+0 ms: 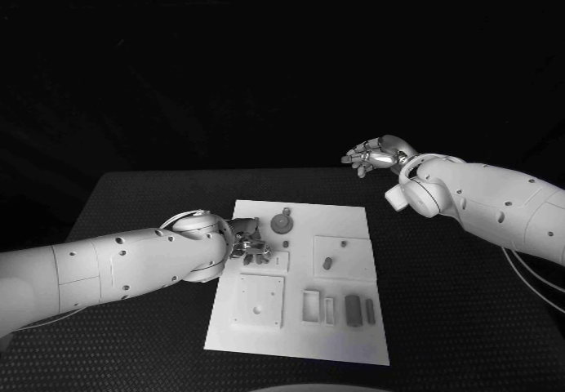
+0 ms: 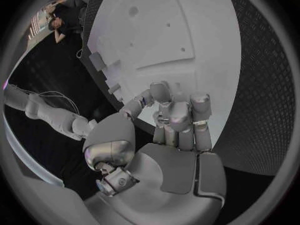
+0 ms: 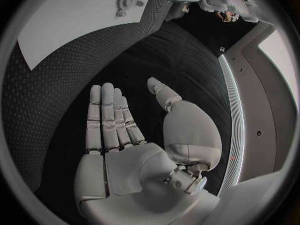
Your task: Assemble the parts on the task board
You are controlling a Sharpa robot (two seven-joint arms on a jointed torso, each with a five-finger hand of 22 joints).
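- Left robot hand at the left edge of the task board, fingers curled together; whether it pinches a part, cannot tell.
- Right robot hand flat and spread, holding nothing, above the bench beyond the board.
- Advice: lower the left hand slowly; seat any part square over its recess.
- Board: matt white plate with raised square blocks; gear-shaped part near its far edge, dark parts beside empty slots near its near edge. Bench: black, dimpled.

Head camera looking steeply down on the surface and whole board, left wrist camera close behind its hand facing the board, right wrist camera behind its hand, well off the board, sharing one board corner
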